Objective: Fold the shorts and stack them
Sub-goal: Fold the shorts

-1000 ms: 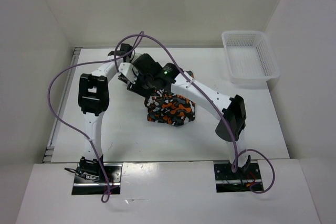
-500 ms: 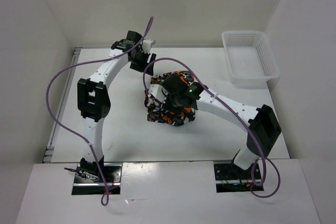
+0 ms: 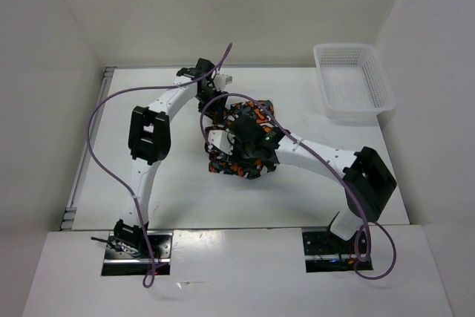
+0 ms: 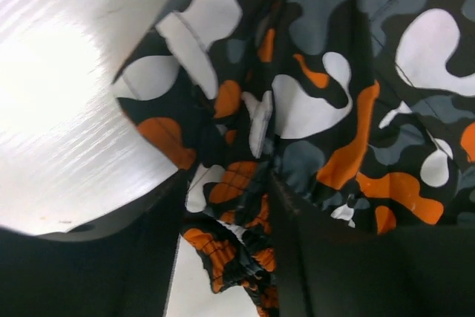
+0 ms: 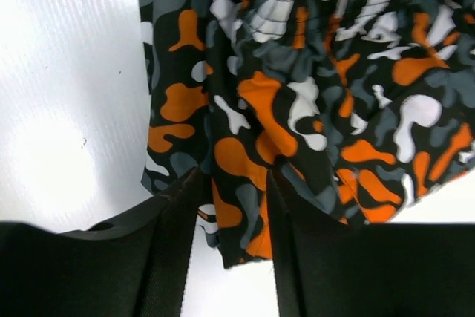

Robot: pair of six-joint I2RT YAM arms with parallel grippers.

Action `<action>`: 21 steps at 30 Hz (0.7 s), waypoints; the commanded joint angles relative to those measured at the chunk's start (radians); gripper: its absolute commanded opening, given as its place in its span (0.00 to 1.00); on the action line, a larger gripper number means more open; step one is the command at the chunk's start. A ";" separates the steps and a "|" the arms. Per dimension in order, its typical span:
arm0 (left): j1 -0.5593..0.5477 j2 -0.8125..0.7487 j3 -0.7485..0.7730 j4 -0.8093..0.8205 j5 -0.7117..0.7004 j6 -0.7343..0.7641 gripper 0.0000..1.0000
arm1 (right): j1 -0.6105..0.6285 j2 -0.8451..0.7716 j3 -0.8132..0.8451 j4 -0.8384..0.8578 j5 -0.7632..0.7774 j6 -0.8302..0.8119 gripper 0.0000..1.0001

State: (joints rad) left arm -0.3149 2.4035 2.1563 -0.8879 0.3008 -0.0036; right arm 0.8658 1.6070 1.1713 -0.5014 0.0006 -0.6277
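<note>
I see the white table (image 3: pixel 148 183), with a basket (image 3: pixel 352 113) at its far right corner. The shorts (image 3: pixel 236 162) sit bunched mid-table, their long axis running far to near. The left gripper (image 4: pixel 226 206) is half open at their far end and the right gripper (image 5: pixel 234 206) is part open above them, nearer the middle. There is open room toward the left and near edges.

The white table (image 3: pixel 193 198) carries the shorts (image 3: pixel 225 162) bunched mid-table; a mesh basket (image 3: pixel 353 111) stands at its far-right corner.

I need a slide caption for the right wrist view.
Right gripper part open above orange, black, grey and white camouflage fabric shorts over the white table.
</note>
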 commanded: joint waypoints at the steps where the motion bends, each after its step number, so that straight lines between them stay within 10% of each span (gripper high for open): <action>1: -0.003 -0.029 0.007 -0.014 0.069 0.004 0.52 | 0.006 0.031 -0.033 0.084 -0.031 -0.023 0.47; 7: -0.003 -0.029 0.007 -0.023 0.032 0.004 0.28 | -0.004 0.091 -0.076 0.150 0.005 -0.023 0.48; 12: 0.019 -0.121 -0.021 -0.054 -0.038 0.004 0.71 | -0.013 0.081 -0.097 0.166 0.016 -0.023 0.48; 21: 0.039 -0.118 -0.139 -0.121 0.000 0.004 0.69 | -0.013 0.090 -0.121 0.224 0.055 -0.010 0.37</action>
State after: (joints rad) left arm -0.2729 2.3005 2.0361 -0.9524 0.2565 -0.0055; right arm 0.8589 1.7096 1.0584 -0.3523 0.0307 -0.6380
